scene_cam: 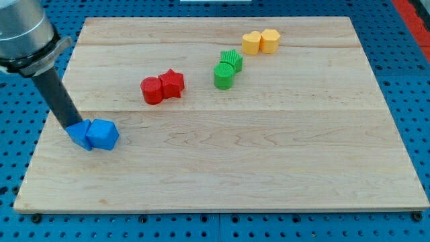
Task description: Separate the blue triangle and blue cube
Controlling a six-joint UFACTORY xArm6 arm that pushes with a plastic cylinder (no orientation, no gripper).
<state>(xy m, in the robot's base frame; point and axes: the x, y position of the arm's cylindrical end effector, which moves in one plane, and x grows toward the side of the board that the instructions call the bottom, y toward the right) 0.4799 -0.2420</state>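
Observation:
Two blue blocks sit touching near the board's left edge. One blue block [80, 134] lies on the left, its shape hard to make out; the other blue block [104, 134] is on the right and looks faceted. Which is the triangle and which the cube I cannot tell. My tip [71, 126] is at the upper left side of the left blue block, touching or almost touching it. The dark rod slants up to the view's top left.
A red cylinder [152, 91] and a red block [173, 83] touch at centre left. A green cylinder [224, 76] and a green block [232, 60] touch above centre. Two yellow blocks [252, 42] [270, 40] touch near the top. The wooden board [269, 154] lies on a blue pegboard.

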